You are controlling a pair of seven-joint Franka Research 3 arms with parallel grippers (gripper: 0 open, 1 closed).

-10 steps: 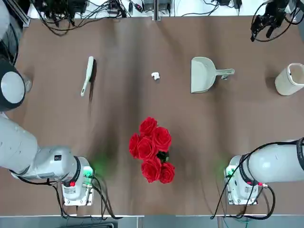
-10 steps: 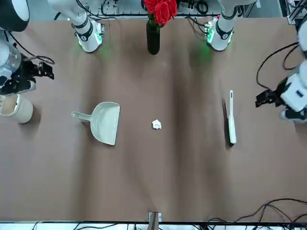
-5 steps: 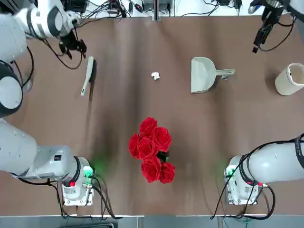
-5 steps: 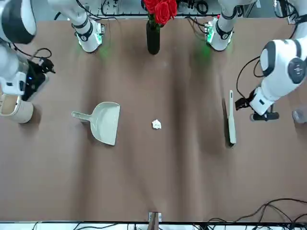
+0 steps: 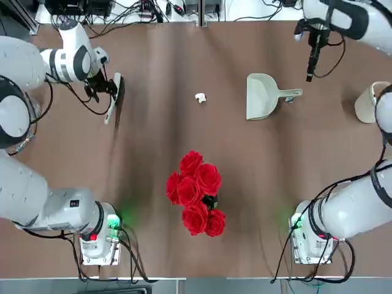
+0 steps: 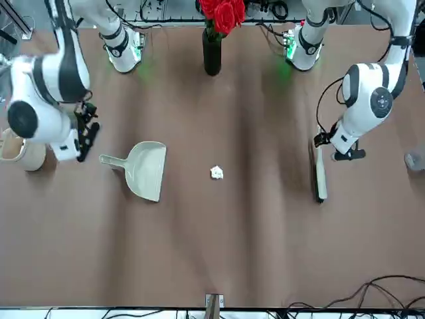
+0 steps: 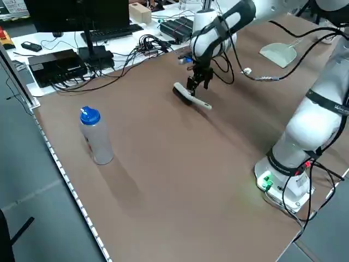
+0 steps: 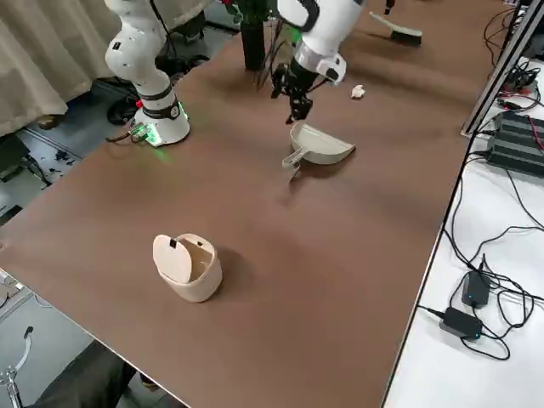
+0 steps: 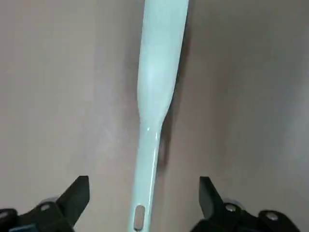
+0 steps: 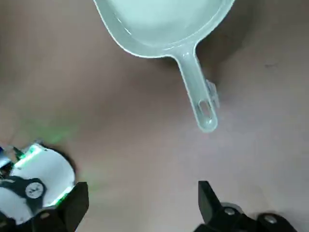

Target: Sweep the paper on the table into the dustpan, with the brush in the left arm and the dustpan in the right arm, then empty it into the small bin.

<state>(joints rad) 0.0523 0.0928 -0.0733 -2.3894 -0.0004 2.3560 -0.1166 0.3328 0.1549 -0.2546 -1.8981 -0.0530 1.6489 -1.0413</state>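
The paper lies on the table, between the brush and the dustpan. The cream brush lies flat at the left. My left gripper hangs over its handle, open; in the left wrist view the handle runs between the spread fingers, untouched. The grey-green dustpan rests at the right, handle pointing outward. My right gripper hovers open just beyond that handle, holding nothing. The small bin stands at the table's right edge.
A dark vase of red roses stands mid-table near the arm bases. A clear bottle with a blue cap stands at the left edge. Cables and electronics crowd the far side beyond the table.
Both arms have swung inward. The left gripper came down from the far left corner to the brush handle. The right gripper moved from the far right corner towards the dustpan handle.
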